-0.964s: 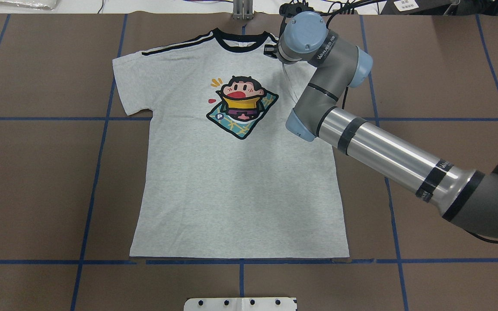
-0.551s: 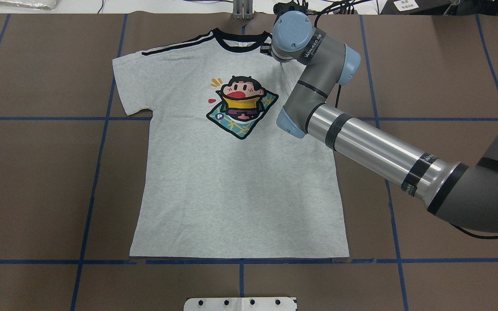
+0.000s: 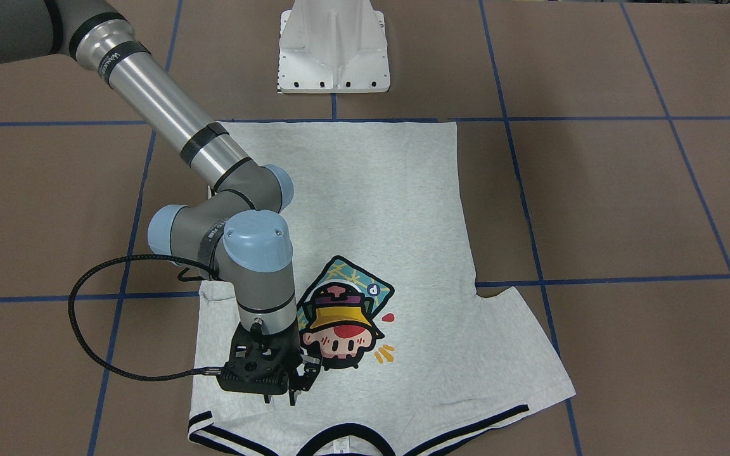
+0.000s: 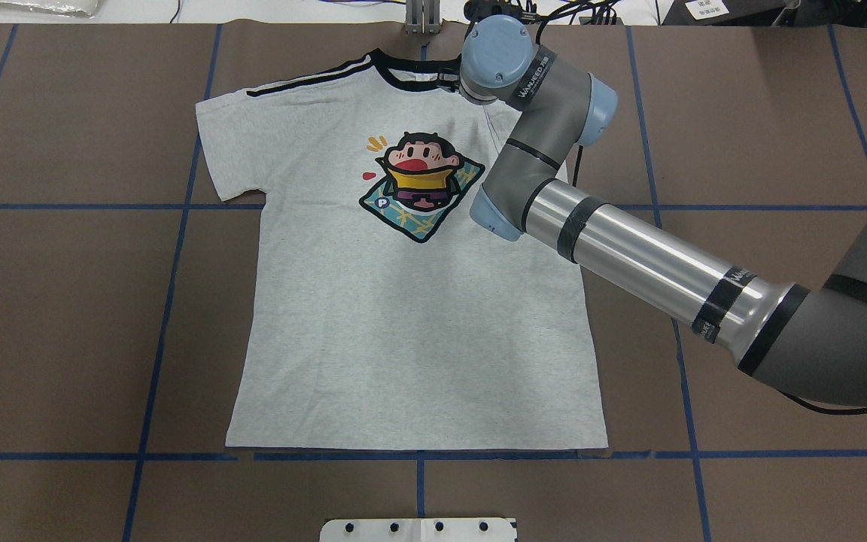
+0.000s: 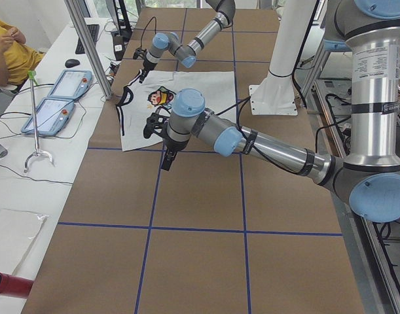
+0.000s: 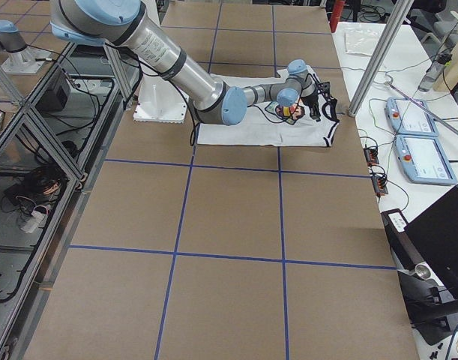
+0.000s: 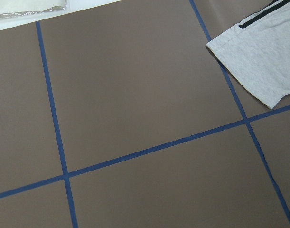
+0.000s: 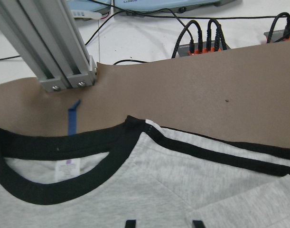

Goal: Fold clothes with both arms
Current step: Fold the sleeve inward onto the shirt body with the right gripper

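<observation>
Fingers (image 8: 130, 223) of the right gripper (image 3: 281, 396) stand apart over the T-shirt (image 4: 403, 316), its collar just beyond them. The shirt lies flat on the table (image 4: 65, 301). The left gripper (image 5: 166, 157) hangs well aside, and I can't tell its state.

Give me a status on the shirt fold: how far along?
Early. Done: the T-shirt lies flat, print up, and its sleeve on the robot's right looks turned in over the body. In hand: the right gripper is open over that shoulder near the collar, holding nothing; the left gripper hangs over bare table. Left: the other sleeve is spread out, and the hem is unfolded.
</observation>
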`<state>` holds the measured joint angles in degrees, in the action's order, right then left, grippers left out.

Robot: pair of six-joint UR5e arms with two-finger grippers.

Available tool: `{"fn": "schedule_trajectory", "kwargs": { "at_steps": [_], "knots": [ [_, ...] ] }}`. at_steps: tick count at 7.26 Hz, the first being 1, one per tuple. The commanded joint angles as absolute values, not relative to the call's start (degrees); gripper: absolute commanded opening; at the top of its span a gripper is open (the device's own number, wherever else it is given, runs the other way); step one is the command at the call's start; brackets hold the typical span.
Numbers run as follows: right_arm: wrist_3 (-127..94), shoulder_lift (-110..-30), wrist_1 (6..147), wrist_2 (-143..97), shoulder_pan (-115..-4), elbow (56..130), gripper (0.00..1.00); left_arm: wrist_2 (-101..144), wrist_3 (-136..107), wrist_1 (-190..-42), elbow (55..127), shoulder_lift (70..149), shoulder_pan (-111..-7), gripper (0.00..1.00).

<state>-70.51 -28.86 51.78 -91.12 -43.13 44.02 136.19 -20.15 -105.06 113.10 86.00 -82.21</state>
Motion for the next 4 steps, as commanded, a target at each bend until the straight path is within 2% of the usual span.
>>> {"fn": "schedule_trajectory", "kwargs": {
  "at_steps": [1, 3, 4],
  "knots": [
    [-72.25, -36.95, 58.30, -93.84, -43.07, 62.29, 1.00, 136.23, -32.98, -105.90, 109.62, 92.25, -76.85, 1.00],
    [-72.16, -43.90, 65.28, -99.01, -42.98, 75.34, 1.00, 136.40, -35.24, -108.35, 99.73, 102.08, -72.79, 0.99],
    [-72.16, -49.77, 65.48, -102.18, -43.15, 83.24, 0.99, 136.41, -39.07, -110.63, 95.58, 104.30, -71.73, 0.99]
  ]
}}
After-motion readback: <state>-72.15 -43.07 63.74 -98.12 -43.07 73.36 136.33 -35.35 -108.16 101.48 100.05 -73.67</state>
